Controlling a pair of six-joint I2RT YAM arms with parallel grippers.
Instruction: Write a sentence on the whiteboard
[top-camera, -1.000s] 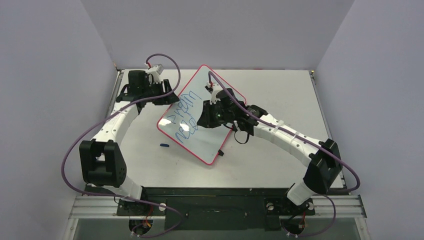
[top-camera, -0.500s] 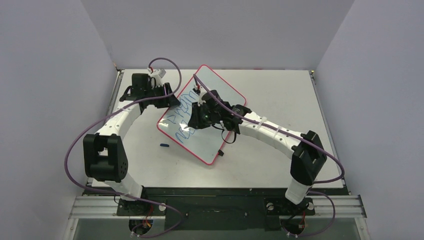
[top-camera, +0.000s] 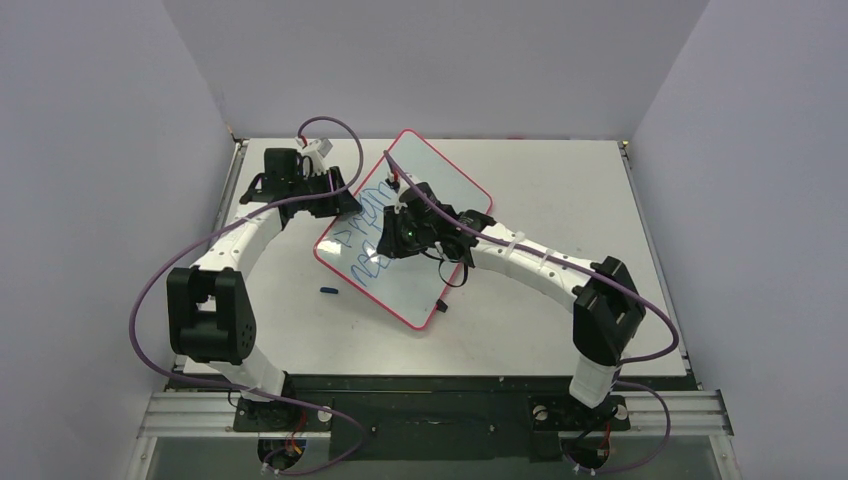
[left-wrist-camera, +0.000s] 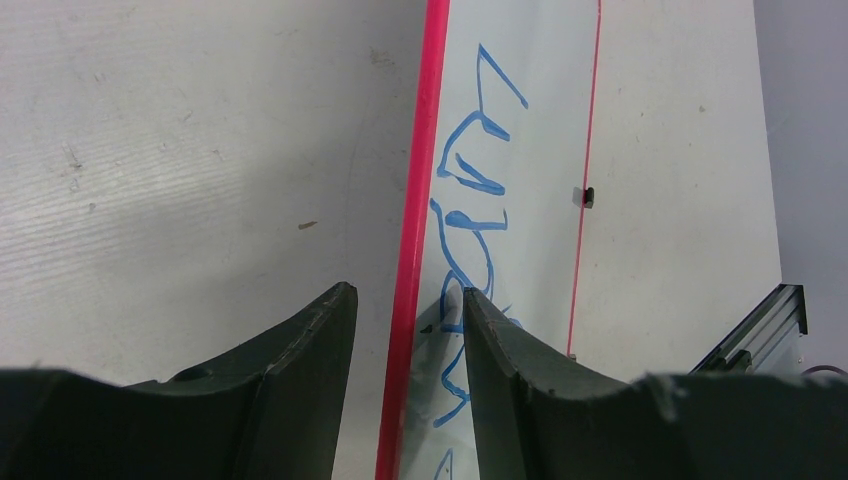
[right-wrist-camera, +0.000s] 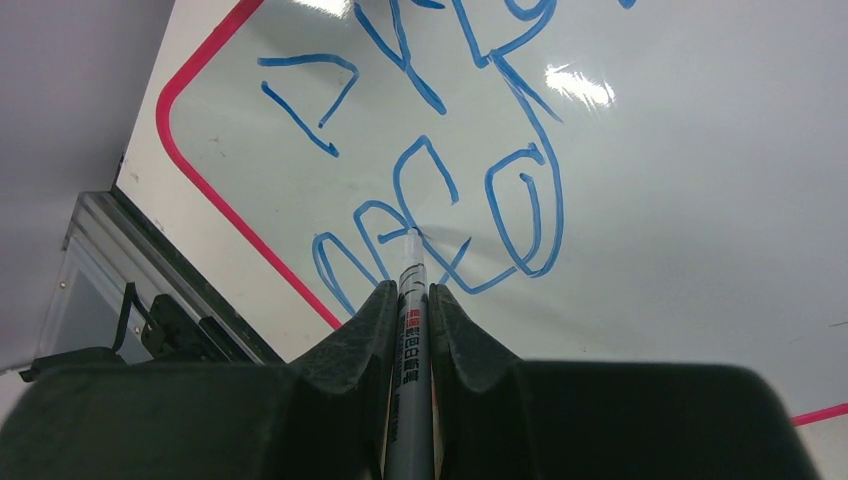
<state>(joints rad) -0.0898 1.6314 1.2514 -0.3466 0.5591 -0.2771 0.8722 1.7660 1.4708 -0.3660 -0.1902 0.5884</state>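
Left tool (left-wrist-camera: 405, 300): dark matte fingers narrowly apart, straddling the thin red rim of the whiteboard (top-camera: 412, 290), with a gap on each side. A small dark-blue piece (top-camera: 328, 291) lies on the scuffed off-white worktop (top-camera: 560, 180), just off the board's near-left edge. The board is glossy with rounded corners and lies flat and skewed mid-worktop, a black clip (left-wrist-camera: 588, 197) on its near rim. The sentence (right-wrist-camera: 520, 190) is wobbly blue strokes in two rows, not readable. Right tool (right-wrist-camera: 410, 290): clamped on a grey marker (right-wrist-camera: 410, 262), tip touching the board among the lower-row letters. The marker's red label print is too small to read.
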